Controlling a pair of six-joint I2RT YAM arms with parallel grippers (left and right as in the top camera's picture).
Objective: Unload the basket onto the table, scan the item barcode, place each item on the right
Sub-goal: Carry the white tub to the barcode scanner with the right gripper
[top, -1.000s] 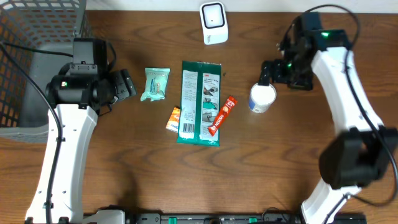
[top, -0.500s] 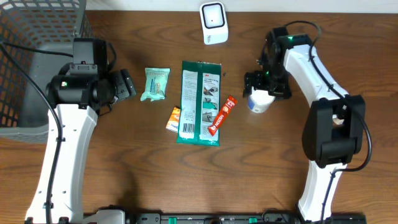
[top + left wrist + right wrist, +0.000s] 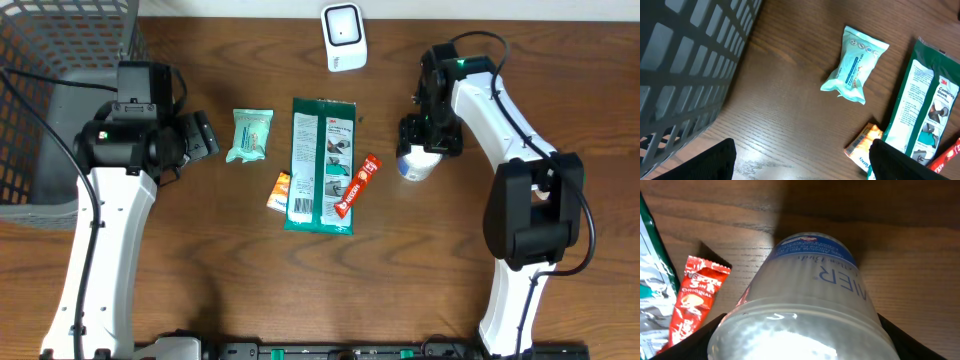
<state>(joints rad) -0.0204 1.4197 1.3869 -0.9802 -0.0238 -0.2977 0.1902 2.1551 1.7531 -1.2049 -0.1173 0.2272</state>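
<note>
A white plastic jar with a blue label (image 3: 417, 164) stands right of the packets. My right gripper (image 3: 426, 140) is down over it. In the right wrist view the jar (image 3: 810, 290) fills the gap of the right gripper (image 3: 800, 342), and both dark fingers press its sides. The white barcode scanner (image 3: 343, 37) stands at the table's far edge. At the left, my left gripper (image 3: 205, 135) hovers open beside the basket; the left wrist view shows nothing held between the jaws of this left gripper (image 3: 802, 162).
A teal wipe packet (image 3: 250, 134), a long green pack (image 3: 322, 165), a red sachet (image 3: 357, 185) and a small orange sachet (image 3: 280, 190) lie mid-table. A grey wire basket (image 3: 60, 100) fills the far left corner.
The right arm swung left and came down over the jar, and its jaws have narrowed onto the jar's sides. The left arm has not moved.
</note>
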